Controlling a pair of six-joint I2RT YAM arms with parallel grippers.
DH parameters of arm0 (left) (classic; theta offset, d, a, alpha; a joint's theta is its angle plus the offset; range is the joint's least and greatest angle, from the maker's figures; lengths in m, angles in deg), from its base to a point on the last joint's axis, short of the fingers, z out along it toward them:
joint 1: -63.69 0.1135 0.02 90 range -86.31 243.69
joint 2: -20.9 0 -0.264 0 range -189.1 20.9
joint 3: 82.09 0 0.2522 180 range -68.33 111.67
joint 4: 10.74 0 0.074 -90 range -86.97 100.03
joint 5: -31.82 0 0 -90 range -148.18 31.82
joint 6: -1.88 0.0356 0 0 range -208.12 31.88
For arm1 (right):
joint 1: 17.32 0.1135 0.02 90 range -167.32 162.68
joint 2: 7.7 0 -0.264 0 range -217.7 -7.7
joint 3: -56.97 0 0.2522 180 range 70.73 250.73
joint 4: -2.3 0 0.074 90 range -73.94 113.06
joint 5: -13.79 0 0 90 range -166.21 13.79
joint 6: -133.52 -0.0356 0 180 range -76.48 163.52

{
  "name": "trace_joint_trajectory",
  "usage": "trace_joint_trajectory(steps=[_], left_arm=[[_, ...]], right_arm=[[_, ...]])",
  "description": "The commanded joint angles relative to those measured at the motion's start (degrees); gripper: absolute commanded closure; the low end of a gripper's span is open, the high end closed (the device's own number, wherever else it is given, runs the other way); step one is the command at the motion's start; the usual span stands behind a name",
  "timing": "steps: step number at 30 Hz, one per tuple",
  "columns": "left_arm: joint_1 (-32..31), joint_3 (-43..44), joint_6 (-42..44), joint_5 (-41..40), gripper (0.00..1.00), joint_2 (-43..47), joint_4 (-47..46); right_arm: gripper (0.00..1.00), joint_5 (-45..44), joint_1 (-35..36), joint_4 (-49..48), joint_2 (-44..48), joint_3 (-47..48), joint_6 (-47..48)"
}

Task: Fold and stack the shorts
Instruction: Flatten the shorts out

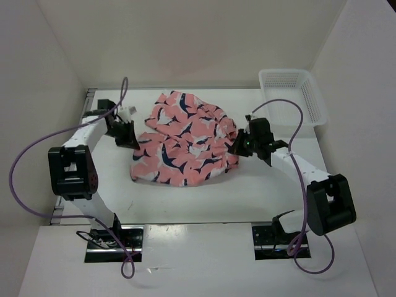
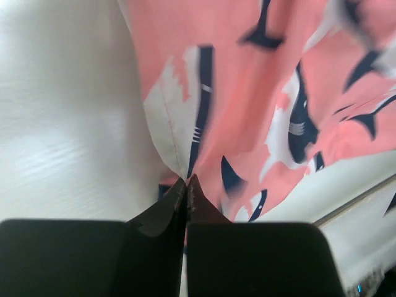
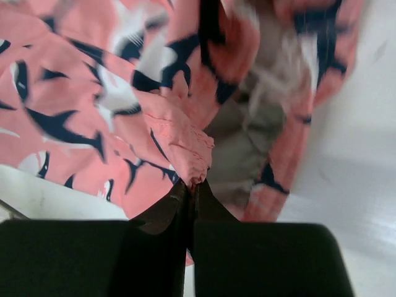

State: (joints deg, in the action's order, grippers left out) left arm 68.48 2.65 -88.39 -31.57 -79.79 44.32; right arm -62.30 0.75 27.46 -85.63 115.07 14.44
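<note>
Tabletop (image 1: 204, 198) carried the shorts (image 1: 185, 139), bunched and unfolded at its middle, with a white basket (image 1: 294, 93) at the far right. The left gripper (image 1: 131, 141) had its jaws clenched on the cloth's left edge and the right gripper (image 1: 237, 147) pinched a puckered fold at the right edge, likely so both could lift and spread it flat.

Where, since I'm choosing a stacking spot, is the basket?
In the top view, the white basket sits at the far right, just beyond the right gripper and apart from the shorts.
</note>
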Motion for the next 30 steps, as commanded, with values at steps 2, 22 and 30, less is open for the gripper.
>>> trace_joint_trajectory(steps=[2,22,30], left_arm=[[4.25,15.03,0.27,2.57,1.00,6.29,2.12],[6.72,19.48,0.27,1.43,0.79,12.18,3.79],[3.82,4.35,0.27,-4.00,0.56,4.54,4.84]], right_arm=[[1.00,0.85,-2.76,-4.02,0.51,18.69,6.66],[1.00,6.12,-6.12,-3.93,-4.94,25.83,5.00],[1.00,6.05,-3.47,-7.00,-5.65,17.98,3.15]])
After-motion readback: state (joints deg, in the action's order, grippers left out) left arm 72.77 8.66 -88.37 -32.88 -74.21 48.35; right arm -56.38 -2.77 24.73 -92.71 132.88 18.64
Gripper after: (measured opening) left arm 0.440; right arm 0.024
